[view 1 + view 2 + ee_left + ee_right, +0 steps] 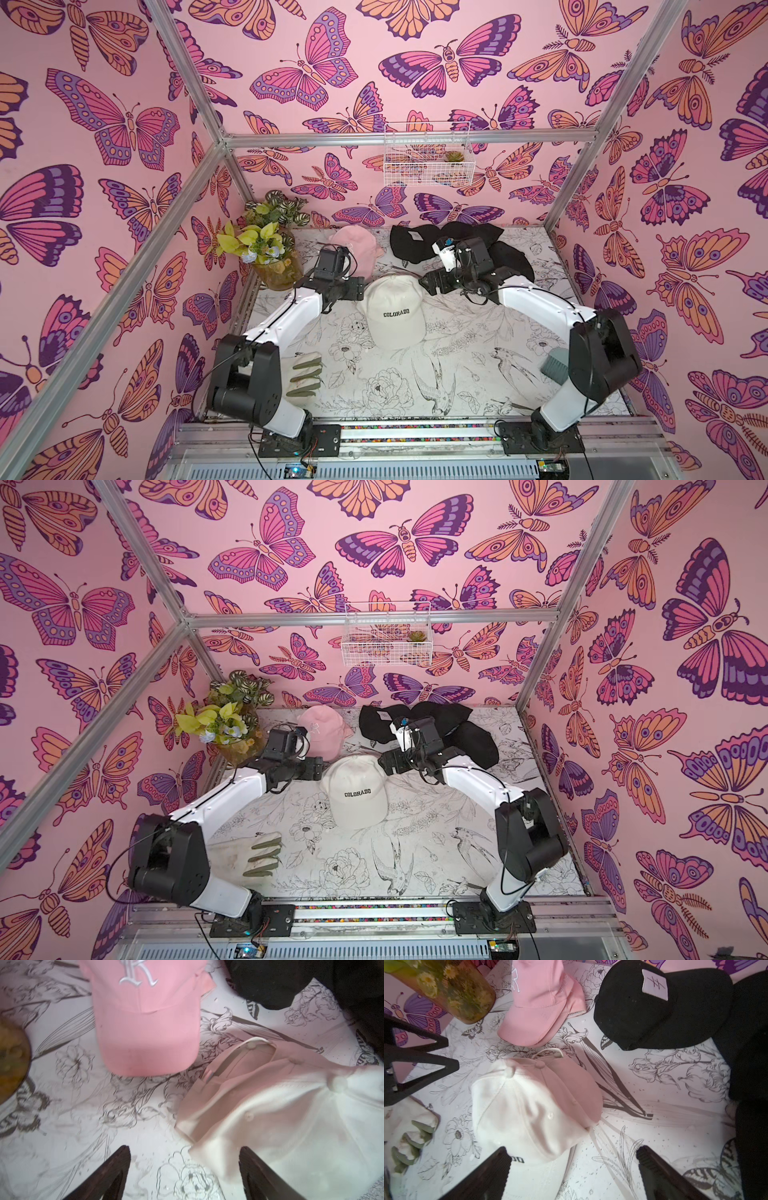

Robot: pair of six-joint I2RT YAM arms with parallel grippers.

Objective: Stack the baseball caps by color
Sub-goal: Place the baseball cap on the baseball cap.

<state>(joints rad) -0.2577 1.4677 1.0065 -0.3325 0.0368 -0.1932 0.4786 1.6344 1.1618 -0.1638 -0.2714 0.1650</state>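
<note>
Both pairs of jaws stand wide and empty, low over the desk (457,353), with the cream cap (390,311) between them at mid-desk, close to each and held by neither. Its long axis runs from the lettered brim, which points back toward the arm bases, to the strap at the far end. For the left jaws it lies off to the side facing the other arm, with bare desk between the tips and the pink caps (145,1022) straight ahead beyond. For the right jaws it lies ahead and toward the left arm's side, its brim just beside one tip. Two crown buttons show in the right wrist view, so the cream cap (529,1105) looks like a finished stack, and the pink caps (537,1007) show two nested brims. The black caps (473,241) look the loosest: the patched black cap (643,1016) lies ahead of the right jaws, brim pointing outward, overlapping the other dark cloth on their outer side. The right arm is plainly nearer to them, so any tidying there would probably fall to it, by a reach forward and outward
</note>
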